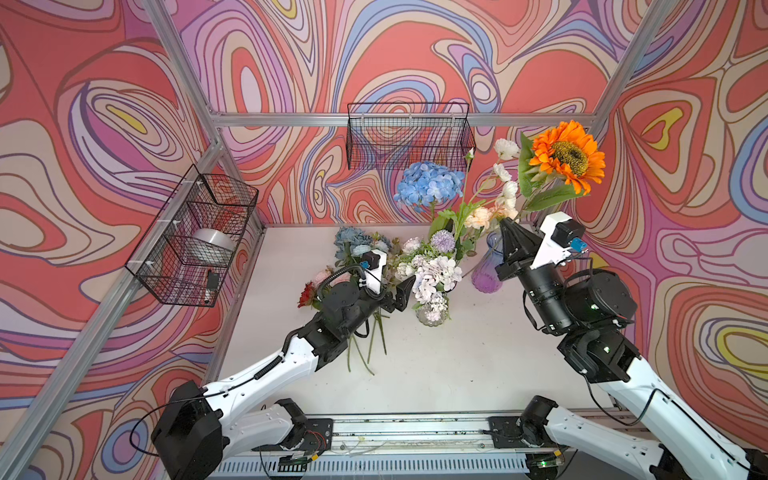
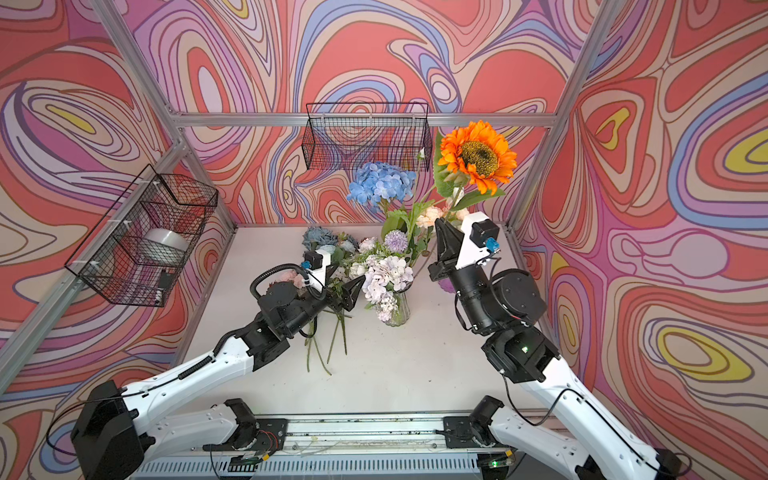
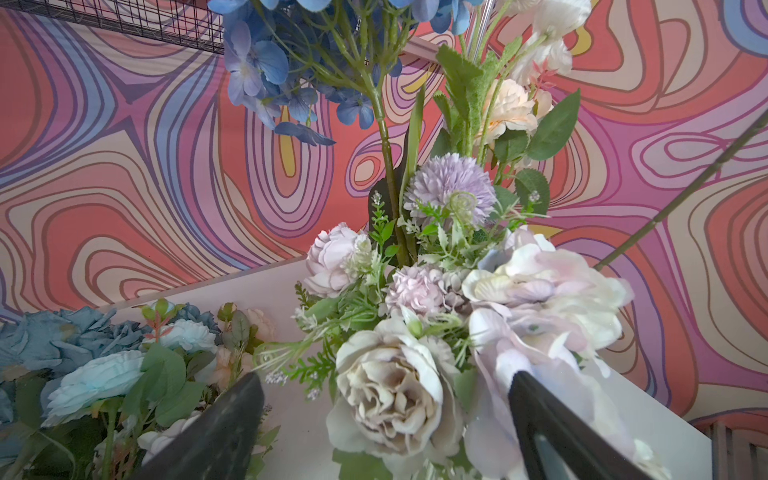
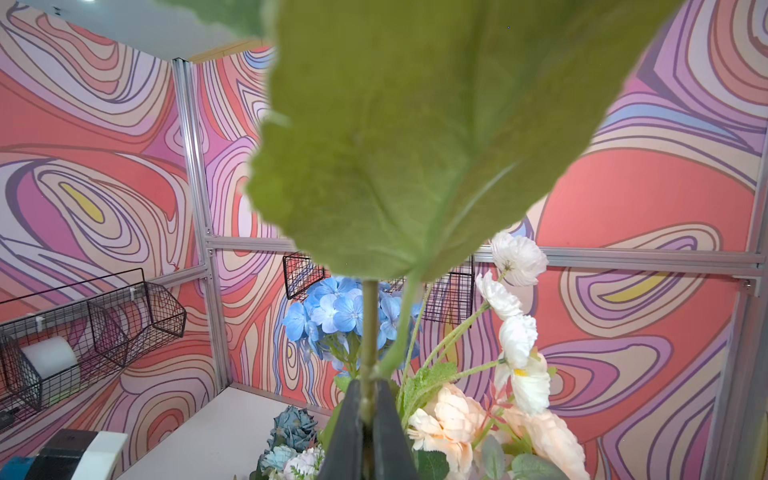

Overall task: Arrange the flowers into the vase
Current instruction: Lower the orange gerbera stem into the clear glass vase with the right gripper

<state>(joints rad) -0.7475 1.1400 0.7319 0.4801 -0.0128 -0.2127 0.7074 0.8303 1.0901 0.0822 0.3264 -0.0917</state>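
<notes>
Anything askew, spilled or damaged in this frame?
Nothing stands out. The clear vase stands upright, loose flowers lie heaped on the table, and the right end effector grips the sunflower by its stem.

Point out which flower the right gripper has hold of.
The orange sunflower: only its stem is pinched in the shut right gripper; the other flowers stand in vases or lie on the table.

Robot lab test cell
An aluminium frame (image 1: 291,119) and swirl-printed backdrop walls (image 1: 104,124) box in a white bench (image 1: 457,365); two robot arms (image 1: 266,365) stand on a near rail (image 1: 415,432); wire baskets (image 1: 409,137) hang left and far.
</notes>
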